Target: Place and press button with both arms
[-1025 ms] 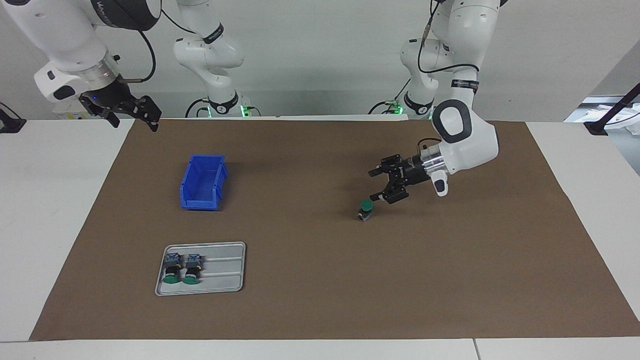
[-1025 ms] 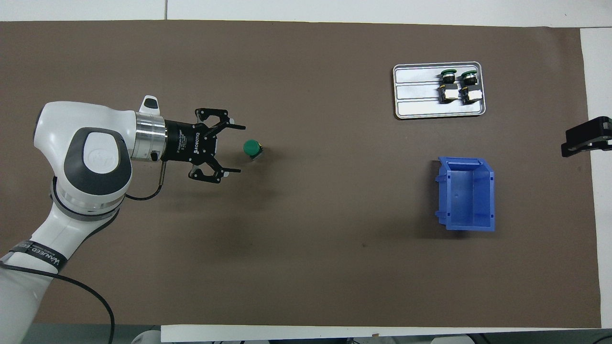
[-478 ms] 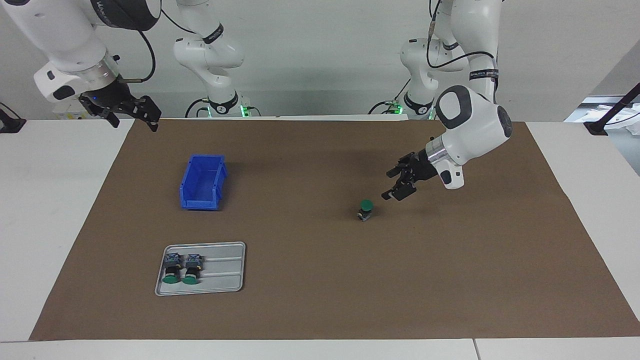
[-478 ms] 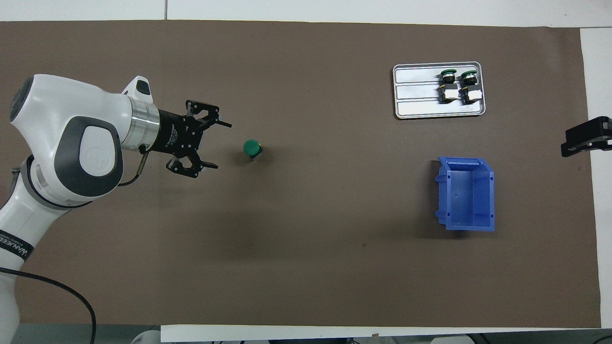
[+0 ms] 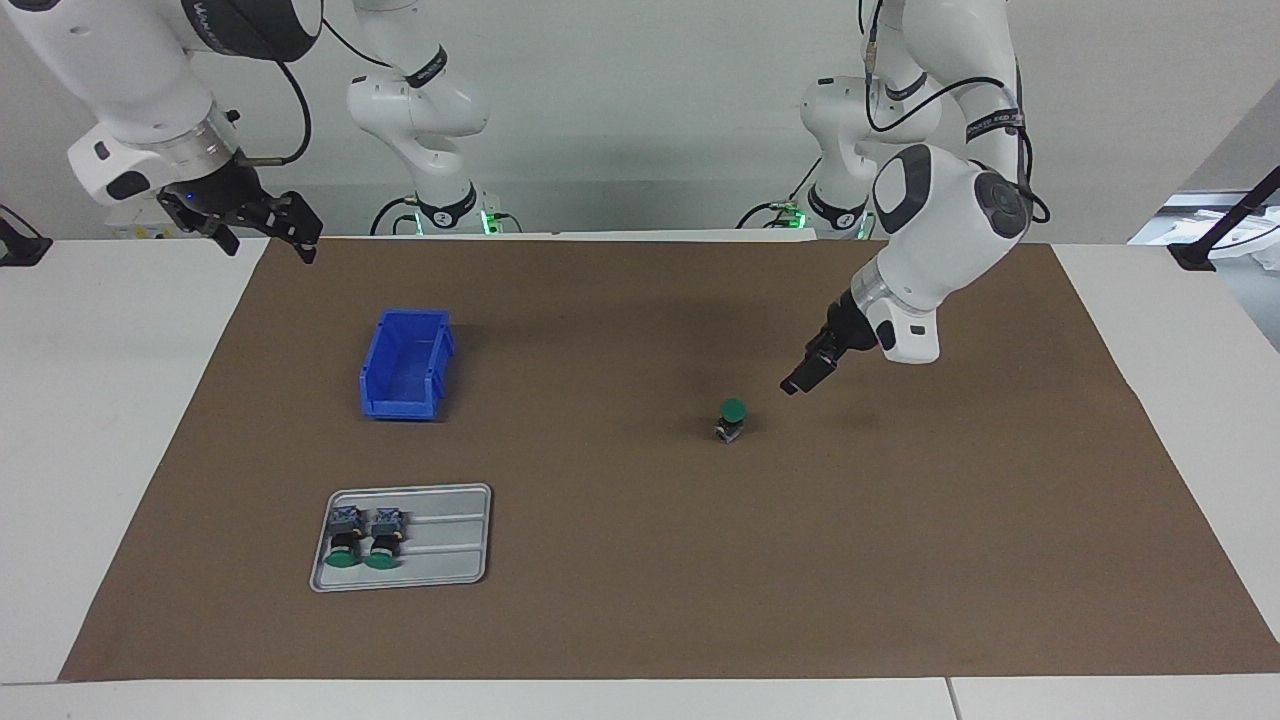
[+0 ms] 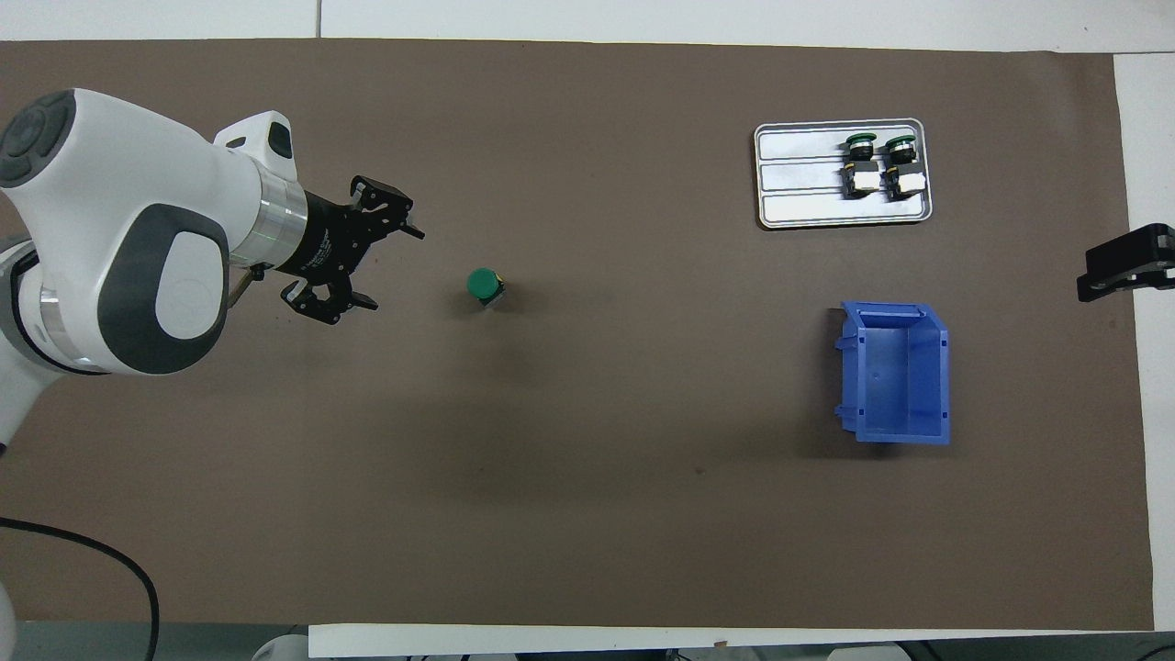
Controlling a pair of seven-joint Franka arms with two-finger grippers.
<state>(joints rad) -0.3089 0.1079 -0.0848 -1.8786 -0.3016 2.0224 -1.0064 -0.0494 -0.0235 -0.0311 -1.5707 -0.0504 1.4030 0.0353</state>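
On the brown-papered counter (image 5: pixel 640 600) the small green-capped, black-bodied push-button (image 5: pixel 733 419) stands upright, probably light, rigid and tippy, best pinched round its body; the left tool (image 6: pixel 390 266) hangs spread open beside it, while the right tool (image 5: pixel 268 232), also open, waits well apart from it.

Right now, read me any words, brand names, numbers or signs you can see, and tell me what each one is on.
No text here can be quoted with confidence.
Black band on the right arm: white lettering, cut off at the frame edge, unreadable.
Black band on the left arm: white lettering, too small to read.
Body of the left gripper: white print, too blurred to read.
Button, blue bin, tray: no writing visible.
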